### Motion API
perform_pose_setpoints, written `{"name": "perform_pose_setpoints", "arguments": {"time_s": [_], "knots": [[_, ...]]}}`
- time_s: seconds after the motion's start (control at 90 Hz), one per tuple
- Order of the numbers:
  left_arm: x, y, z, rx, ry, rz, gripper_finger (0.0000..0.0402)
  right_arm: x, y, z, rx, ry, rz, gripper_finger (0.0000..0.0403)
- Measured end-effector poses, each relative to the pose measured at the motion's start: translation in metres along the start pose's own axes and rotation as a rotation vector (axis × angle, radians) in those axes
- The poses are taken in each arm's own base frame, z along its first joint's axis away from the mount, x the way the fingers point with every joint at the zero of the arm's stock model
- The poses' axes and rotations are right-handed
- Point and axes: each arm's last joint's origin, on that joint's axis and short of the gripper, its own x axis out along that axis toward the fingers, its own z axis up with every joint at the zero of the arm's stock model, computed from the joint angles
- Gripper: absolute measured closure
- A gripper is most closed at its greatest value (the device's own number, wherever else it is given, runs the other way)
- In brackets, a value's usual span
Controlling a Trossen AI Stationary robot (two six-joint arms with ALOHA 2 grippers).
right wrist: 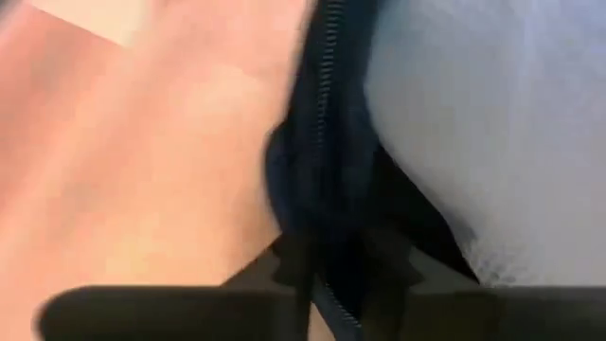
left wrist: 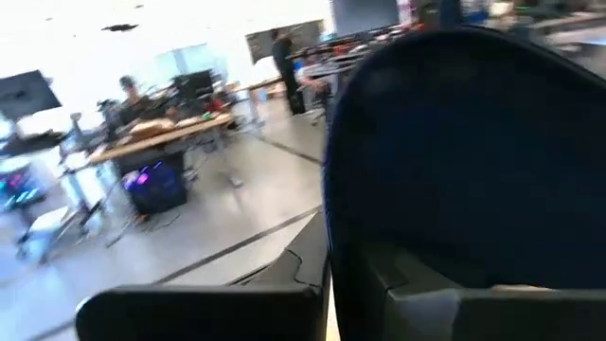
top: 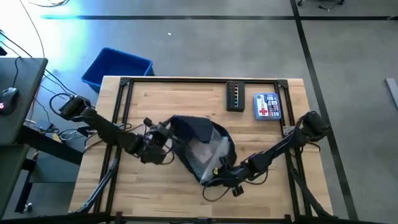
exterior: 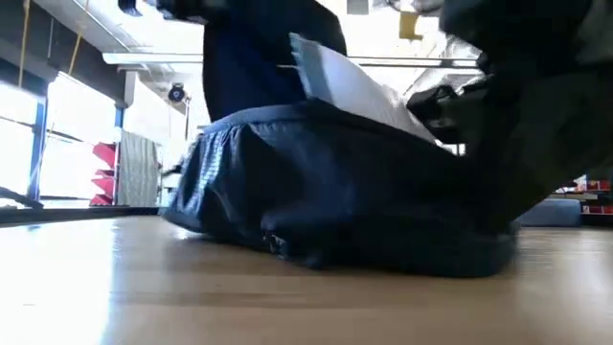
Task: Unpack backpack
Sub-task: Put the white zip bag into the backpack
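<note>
The dark navy backpack lies on its side in the middle of the wooden table, its opening facing up. A pale, clear pouch shows inside it and sticks up out of the opening in the low view. My left gripper is at the backpack's left side and is shut on its fabric. At the near right edge of the opening, my right gripper is shut on the zipper rim. My left gripper holds the backpack's left flap of navy fabric between its two fingers, coming level from the table's left. That flap stands raised while the body rests on the table. My right gripper pinches the zipper edge of the opening between its two fingers, slanting in from the table's near right. The edge runs along the fingers, and the backpack's body stays on the table.
A black flat item and a blue-and-white first-aid pouch lie at the far right of the table. A bright blue bin stands on the floor past the far left corner. Bare wood lies along the near edge.
</note>
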Motion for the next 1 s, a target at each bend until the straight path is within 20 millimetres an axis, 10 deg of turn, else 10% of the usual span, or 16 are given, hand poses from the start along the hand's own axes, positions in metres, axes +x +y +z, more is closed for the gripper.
{"name": "perform_pose_setpoints", "arguments": {"time_s": [0.478, 1.0], "knots": [[0.068, 0.034, -0.033, -0.206, 0.255, -0.103, 0.0254, -0.012, 0.027, 0.02, -0.065, -0.082, 0.027, 0.0395], [-0.012, 0.026, 0.014, -0.186, 0.039, -0.364, 0.021, -0.011, 0.025, 0.02, -0.069, -0.088, -0.002, 0.0397]]}}
